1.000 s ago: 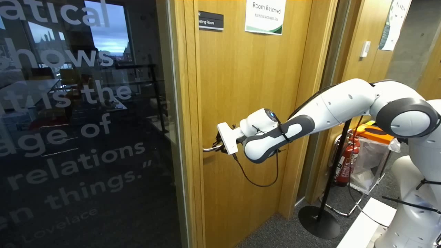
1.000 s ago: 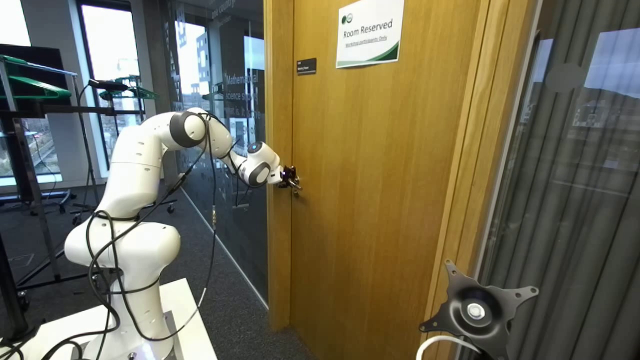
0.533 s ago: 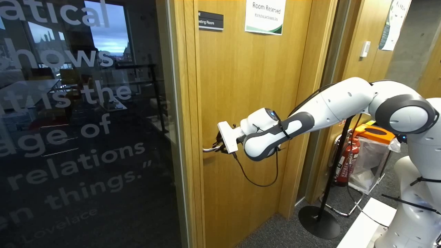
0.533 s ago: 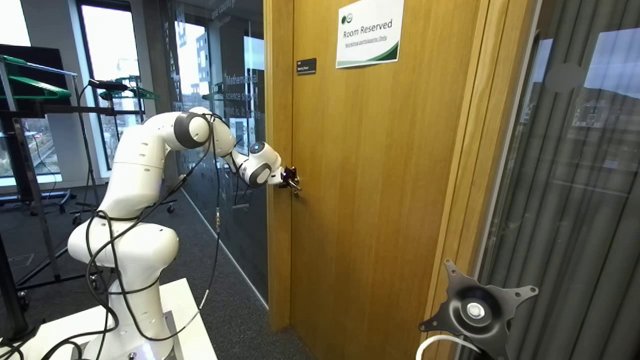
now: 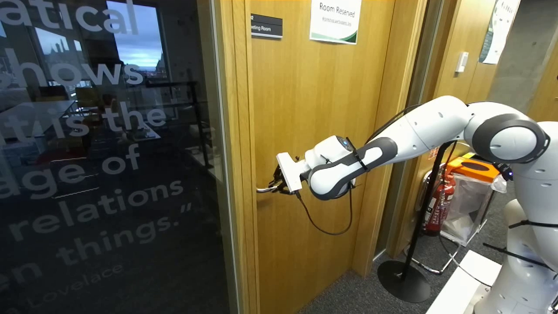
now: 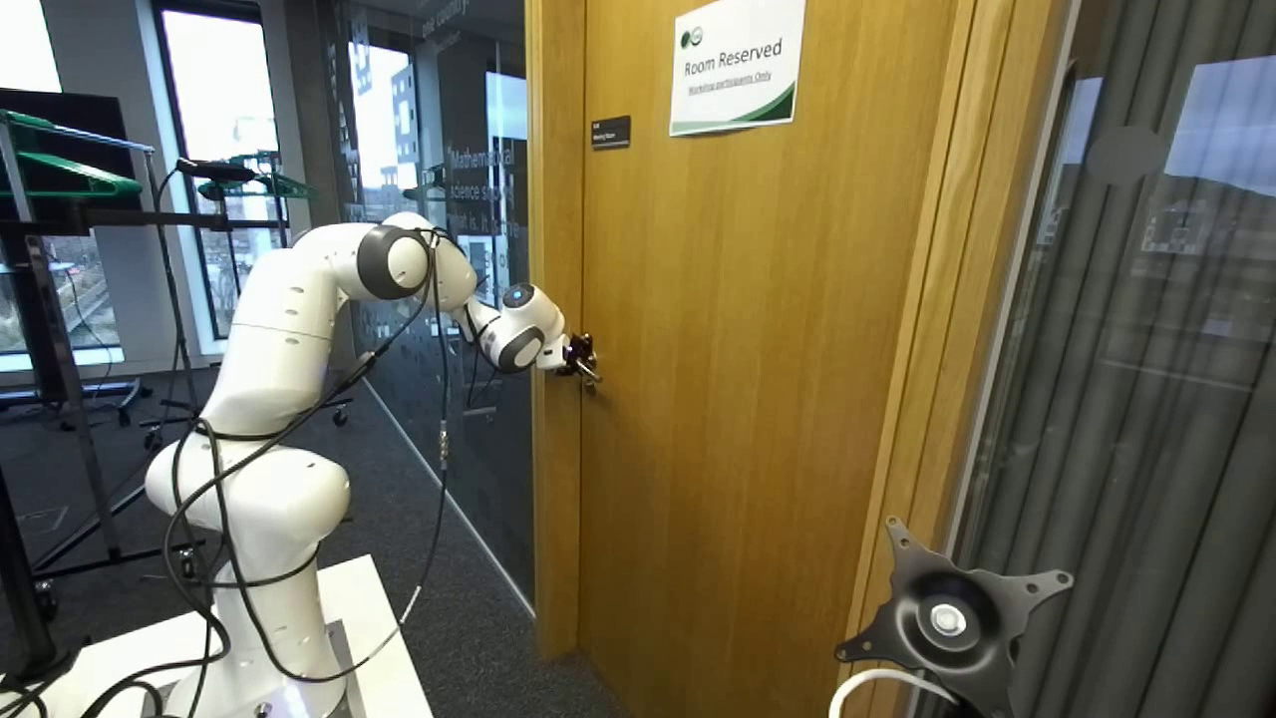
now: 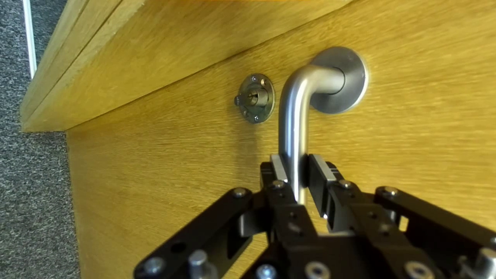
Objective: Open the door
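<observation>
The handle is pinched from both sides by the gripper, presumably so the door can be unlatched.

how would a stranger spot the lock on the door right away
Start with the tall wooden door, then its silver handle, held by the gripper. In the wrist view, the lock sits just left of the handle. Unlike the plain round plate behind the handle, it looks smaller, shows screws and bears no lever.
</observation>
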Controlling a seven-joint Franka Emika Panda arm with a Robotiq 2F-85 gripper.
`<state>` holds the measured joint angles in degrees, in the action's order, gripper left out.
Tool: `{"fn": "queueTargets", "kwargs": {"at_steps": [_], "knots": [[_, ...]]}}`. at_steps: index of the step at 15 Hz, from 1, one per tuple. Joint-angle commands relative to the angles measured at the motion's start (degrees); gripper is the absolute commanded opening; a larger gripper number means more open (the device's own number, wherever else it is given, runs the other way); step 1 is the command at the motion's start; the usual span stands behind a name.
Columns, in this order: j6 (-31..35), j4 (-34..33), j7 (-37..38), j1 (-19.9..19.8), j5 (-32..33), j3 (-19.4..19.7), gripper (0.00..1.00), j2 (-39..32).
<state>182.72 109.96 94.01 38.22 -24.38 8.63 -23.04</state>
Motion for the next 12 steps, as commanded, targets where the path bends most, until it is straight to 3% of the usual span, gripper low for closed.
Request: {"fn": "queueTargets", "kwargs": {"at_steps": [1, 3, 8, 12], "knots": [[-3.62, -4.04, -0.71, -1.11, 0.26, -2.69, 0.05, -5.09], [-4.22, -4.41, -1.21, -2.3, -0.12, -4.35, 0.05, -5.45], [-3.71, -5.63, -3.65, -14.32, -2.1, -19.59, 0.05, -6.48], [-4.23, -4.53, -4.62, -17.44, -0.26, -22.19, 0.05, -6.9]]}}
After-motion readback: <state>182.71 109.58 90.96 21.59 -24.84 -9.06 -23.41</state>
